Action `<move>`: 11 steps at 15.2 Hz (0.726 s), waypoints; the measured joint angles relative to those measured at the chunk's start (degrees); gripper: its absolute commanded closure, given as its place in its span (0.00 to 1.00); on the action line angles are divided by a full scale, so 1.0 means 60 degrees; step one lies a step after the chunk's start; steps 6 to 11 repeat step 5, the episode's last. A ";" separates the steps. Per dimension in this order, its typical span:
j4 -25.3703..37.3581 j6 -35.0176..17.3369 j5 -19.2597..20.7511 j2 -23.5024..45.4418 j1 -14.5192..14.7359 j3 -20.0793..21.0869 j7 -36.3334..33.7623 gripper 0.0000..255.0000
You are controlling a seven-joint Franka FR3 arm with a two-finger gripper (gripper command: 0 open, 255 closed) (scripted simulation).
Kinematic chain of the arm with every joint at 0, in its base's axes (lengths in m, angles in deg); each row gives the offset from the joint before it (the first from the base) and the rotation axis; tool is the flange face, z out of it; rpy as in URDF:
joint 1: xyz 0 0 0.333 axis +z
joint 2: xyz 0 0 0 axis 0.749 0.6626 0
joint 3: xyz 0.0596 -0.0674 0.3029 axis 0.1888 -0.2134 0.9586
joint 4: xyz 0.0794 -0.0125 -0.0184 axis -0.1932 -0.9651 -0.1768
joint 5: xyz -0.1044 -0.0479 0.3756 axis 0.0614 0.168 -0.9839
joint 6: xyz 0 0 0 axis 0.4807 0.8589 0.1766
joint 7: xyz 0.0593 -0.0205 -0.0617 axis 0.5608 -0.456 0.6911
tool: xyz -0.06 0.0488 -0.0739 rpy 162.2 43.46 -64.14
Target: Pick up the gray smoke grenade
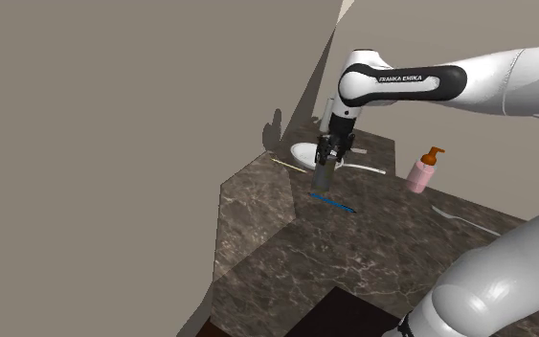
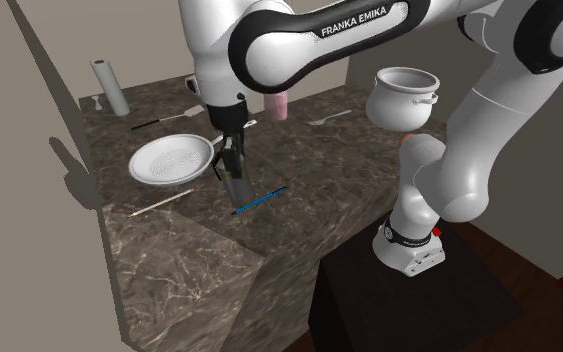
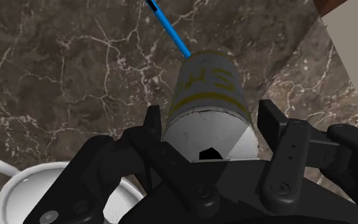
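The gray smoke grenade (image 3: pixel 209 89), a cylinder with yellow lettering and bands, stands upright between my fingers. My black gripper (image 3: pixel 210 124) is open around it, one finger (image 3: pixel 152 127) on each side. In the shoulder view the gripper (image 1: pixel 325 156) points straight down, with the grenade (image 1: pixel 322 178) standing below it on the dark marble counter (image 1: pixel 372 249). In the second exterior view the gripper (image 2: pixel 231 160) is open around the grenade (image 2: pixel 235 186) just beside the white pan. Its base touches the counter.
A white pan (image 2: pixel 169 160) lies next to the gripper and a blue pen (image 2: pixel 259 200) just in front of it. A pink soap bottle (image 1: pixel 420 172), white pot (image 2: pixel 404 97), paper roll (image 2: pixel 109 85), fork (image 2: pixel 329 118) and thin stick (image 2: pixel 164 205) also sit on the counter. Its edge (image 2: pixel 184 225) is close.
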 measured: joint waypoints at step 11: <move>0.0534 0.0583 -0.0004 -0.0050 -0.0001 0.0001 0.0018 1.00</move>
